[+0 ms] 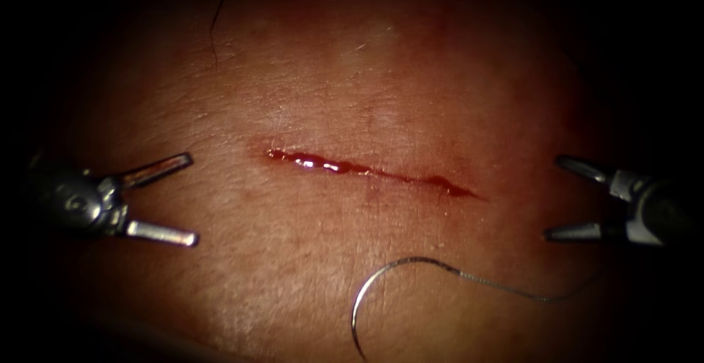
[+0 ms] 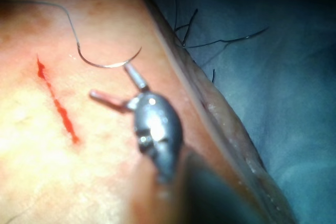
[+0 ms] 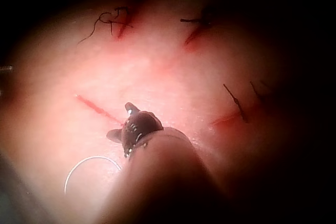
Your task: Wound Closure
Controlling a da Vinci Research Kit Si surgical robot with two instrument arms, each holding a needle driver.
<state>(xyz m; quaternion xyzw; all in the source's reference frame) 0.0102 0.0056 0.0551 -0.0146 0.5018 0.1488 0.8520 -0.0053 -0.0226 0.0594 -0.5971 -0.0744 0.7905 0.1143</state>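
The left pincer (image 1: pixel 192 199) is held apart with nothing gripped, left of the cut (image 1: pixel 370 170). The right pincer (image 1: pixel 551 197) is likewise held apart, empty, right of it. The needle (image 1: pixel 370 290) is laid free on the tissue (image 1: pixel 308 62) below the cut, with the thread (image 1: pixel 513 290) trailed rightward.

No text, label, brand, number or sign can be read on anything here.
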